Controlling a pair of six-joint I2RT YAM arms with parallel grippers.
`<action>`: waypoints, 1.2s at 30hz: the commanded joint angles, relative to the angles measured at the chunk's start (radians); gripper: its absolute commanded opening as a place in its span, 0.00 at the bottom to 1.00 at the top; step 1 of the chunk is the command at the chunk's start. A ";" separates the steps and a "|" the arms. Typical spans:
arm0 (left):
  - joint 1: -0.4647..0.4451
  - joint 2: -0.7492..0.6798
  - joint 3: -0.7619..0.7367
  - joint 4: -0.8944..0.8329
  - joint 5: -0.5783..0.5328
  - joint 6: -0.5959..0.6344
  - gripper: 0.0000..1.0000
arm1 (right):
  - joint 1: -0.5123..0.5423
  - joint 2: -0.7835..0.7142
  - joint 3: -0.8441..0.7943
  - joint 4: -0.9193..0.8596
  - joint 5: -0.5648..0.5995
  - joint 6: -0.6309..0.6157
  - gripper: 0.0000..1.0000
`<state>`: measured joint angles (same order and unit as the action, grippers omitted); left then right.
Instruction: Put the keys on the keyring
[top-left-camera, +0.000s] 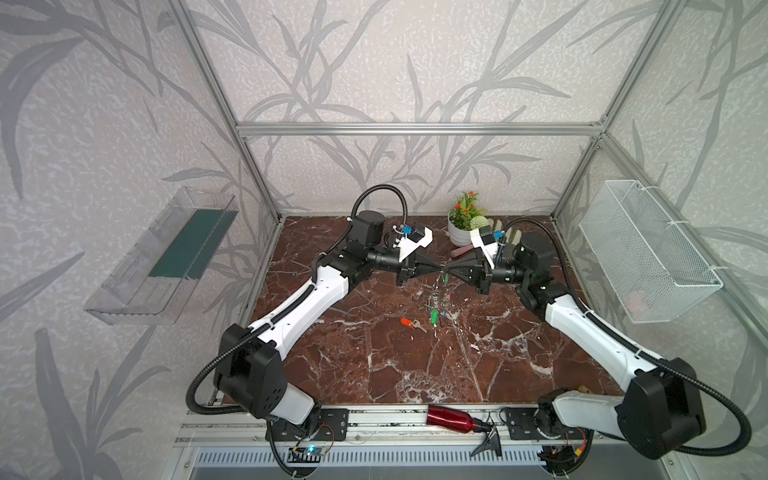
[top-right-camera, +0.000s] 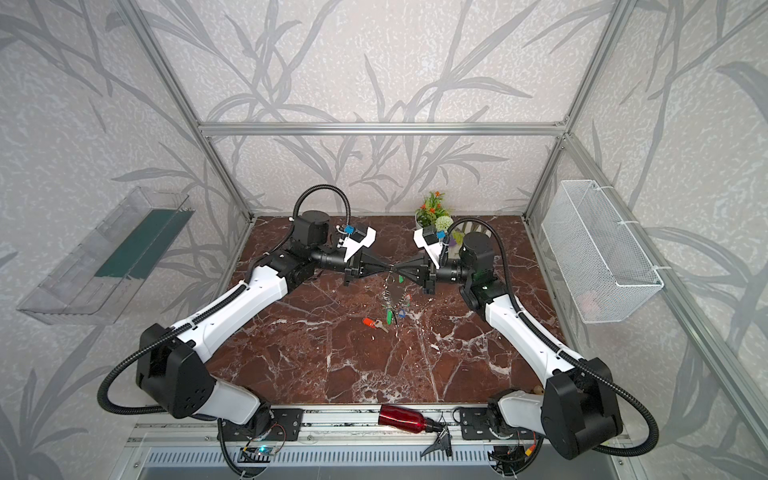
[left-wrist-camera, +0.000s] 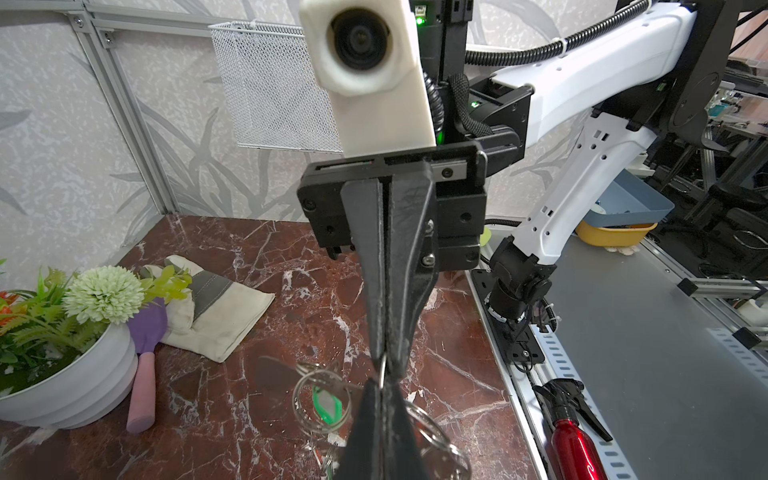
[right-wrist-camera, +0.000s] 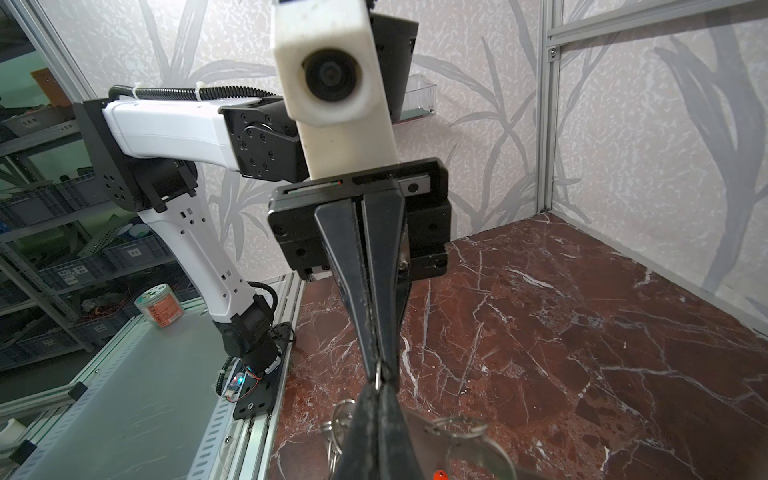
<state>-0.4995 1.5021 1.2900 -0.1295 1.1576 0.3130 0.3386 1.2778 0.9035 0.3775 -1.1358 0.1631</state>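
The keyring (top-left-camera: 437, 296) hangs below the meeting tips; left gripper (top-left-camera: 436, 270) and right gripper (top-left-camera: 449, 269) both clench one split ring (left-wrist-camera: 382, 371). The red key (top-left-camera: 406, 322) lies loose below, apart. I think an uneven pull could slip the ring out and drop everything.

In both top views, at frame centre, the keyring (top-left-camera: 437, 293) (top-right-camera: 389, 297) is a small blur; its rings cannot be counted. In the left wrist view the left gripper (left-wrist-camera: 383, 384) hides its middle, and the frame edge cuts it off.
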 joint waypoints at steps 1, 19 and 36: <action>-0.006 0.001 0.026 -0.030 0.024 0.022 0.00 | -0.004 -0.003 0.020 0.061 -0.010 0.015 0.00; -0.010 -0.135 -0.119 0.231 -0.237 -0.186 0.00 | -0.058 -0.185 -0.071 -0.022 0.324 0.104 0.49; -0.139 -0.217 -0.252 0.347 -0.683 0.096 0.00 | -0.058 -0.198 -0.074 -0.202 0.493 0.086 0.52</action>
<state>-0.6304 1.3125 1.0443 0.1238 0.5789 0.3058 0.2829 1.0786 0.8333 0.1970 -0.6586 0.2611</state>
